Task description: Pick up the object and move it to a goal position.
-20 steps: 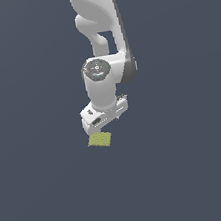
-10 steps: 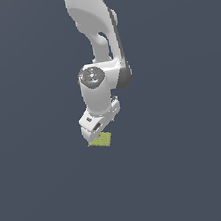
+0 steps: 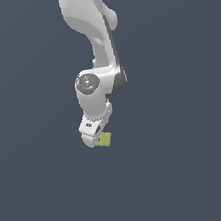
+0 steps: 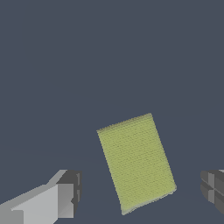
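So far only the approach looks done: the tool is low over the worktop with the block just beside its tip, on the exterior view's right of it. In the wrist view the block lies flat on the worktop between the two fingers, which stand wide apart and well clear of its edges, so the tool is open and has hold of nothing. The block sits skewed to the line between the fingers, and whether the tips are down level with it I cannot tell. Left to do, as I judge it: settle around the block, close, lift, and carry it to the goal. No goal marker shows in either view. Nothing else lies near the block, and no obstacle stands between the fingers and it.
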### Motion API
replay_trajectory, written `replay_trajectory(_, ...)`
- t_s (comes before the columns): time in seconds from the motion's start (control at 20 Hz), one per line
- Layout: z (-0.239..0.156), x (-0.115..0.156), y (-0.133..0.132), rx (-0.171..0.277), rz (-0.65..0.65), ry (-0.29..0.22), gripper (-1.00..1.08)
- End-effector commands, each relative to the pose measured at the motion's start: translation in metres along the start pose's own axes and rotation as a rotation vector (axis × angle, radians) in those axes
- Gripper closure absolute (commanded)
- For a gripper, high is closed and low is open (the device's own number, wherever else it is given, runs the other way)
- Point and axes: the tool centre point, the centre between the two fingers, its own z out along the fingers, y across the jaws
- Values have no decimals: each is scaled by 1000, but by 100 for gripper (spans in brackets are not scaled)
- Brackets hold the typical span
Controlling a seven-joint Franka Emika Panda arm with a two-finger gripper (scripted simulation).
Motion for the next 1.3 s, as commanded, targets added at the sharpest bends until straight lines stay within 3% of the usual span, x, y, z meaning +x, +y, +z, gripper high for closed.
replay_trajectory(0.0, 5, -3, 2, -2, -65, 2, -92)
replay_trajectory(0.6, 23, -16, 10, -10, -297, 11, -92)
replay_trajectory(1.25, 30, -19, 11, -12, -345, 13, -92)
